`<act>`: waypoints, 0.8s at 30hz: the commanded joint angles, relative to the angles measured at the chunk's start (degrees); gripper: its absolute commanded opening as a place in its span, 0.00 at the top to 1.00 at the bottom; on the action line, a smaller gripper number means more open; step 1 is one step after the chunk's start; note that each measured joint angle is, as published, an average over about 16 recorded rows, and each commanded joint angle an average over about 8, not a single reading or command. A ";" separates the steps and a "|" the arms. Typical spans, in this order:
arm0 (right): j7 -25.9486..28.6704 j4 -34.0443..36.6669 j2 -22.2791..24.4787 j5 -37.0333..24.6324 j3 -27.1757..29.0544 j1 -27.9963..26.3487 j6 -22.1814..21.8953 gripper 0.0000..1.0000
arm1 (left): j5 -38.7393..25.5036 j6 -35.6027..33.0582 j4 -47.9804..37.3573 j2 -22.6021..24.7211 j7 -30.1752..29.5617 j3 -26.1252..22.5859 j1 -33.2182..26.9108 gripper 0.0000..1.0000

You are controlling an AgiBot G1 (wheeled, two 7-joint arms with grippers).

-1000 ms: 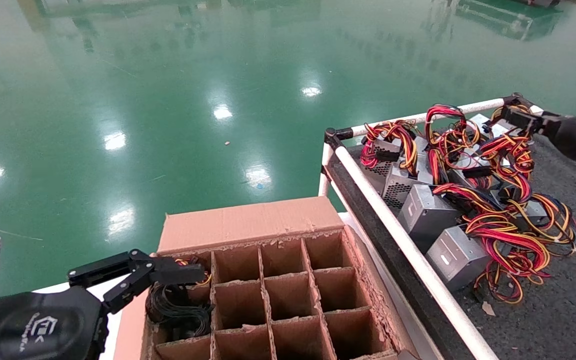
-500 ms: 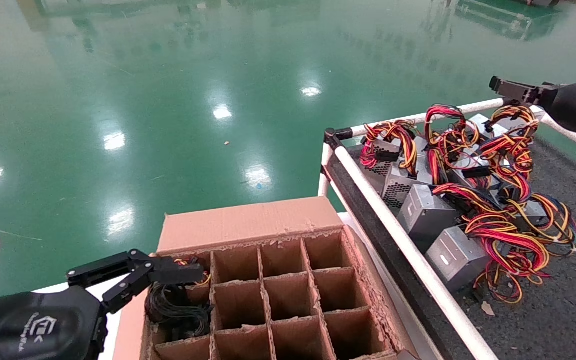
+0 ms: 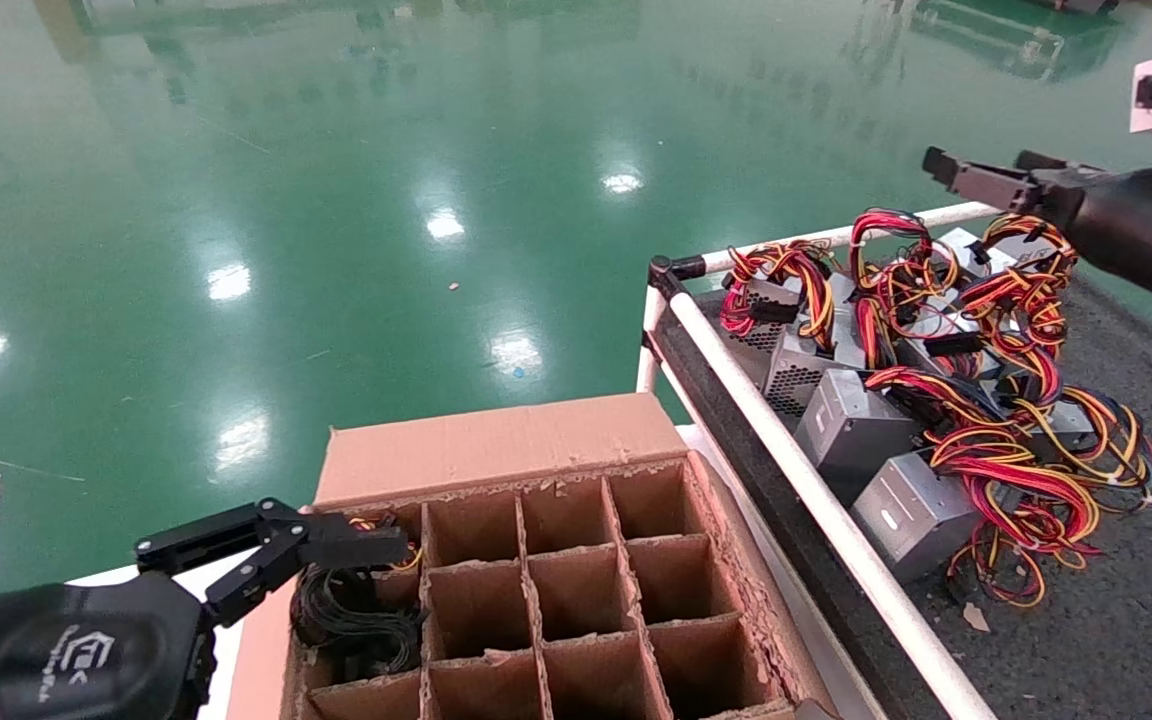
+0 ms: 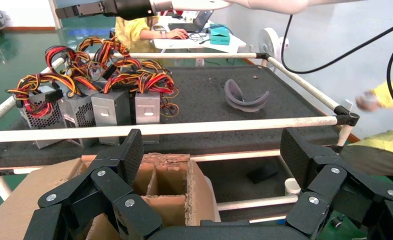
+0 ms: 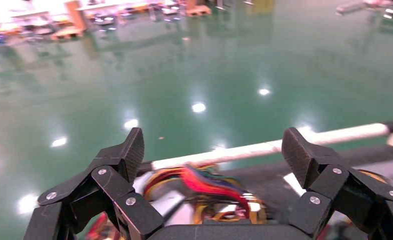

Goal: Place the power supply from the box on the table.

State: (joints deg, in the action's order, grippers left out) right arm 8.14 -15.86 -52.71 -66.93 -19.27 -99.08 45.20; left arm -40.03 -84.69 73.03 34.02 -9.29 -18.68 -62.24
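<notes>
Bright overhead lamp glare on glossy floor [image 3: 336, 200], right wrist view blurred

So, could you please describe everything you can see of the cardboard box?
The box is a large brown cardboard carton, open on top, with ragged torn edges and one flap folded outward at the far side. A cardboard grid divides it into square cells, most looking empty. A coil of black cables fills a cell on the robot's left, with coloured wires in the cell behind it. It sits beside the table; the open left gripper hovers over its left edge.
</notes>
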 commanded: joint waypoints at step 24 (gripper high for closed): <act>1.45 -32.08 9.83 13.93 1.81 20.85 22.50 0.00 | 0.03 0.01 0.00 -0.01 0.02 -0.04 -0.01 0.00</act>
State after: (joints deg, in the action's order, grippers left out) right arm 9.59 -47.93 -42.88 -53.00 -17.46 -78.23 67.70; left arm -40.01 -84.68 73.02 34.01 -9.27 -18.72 -62.25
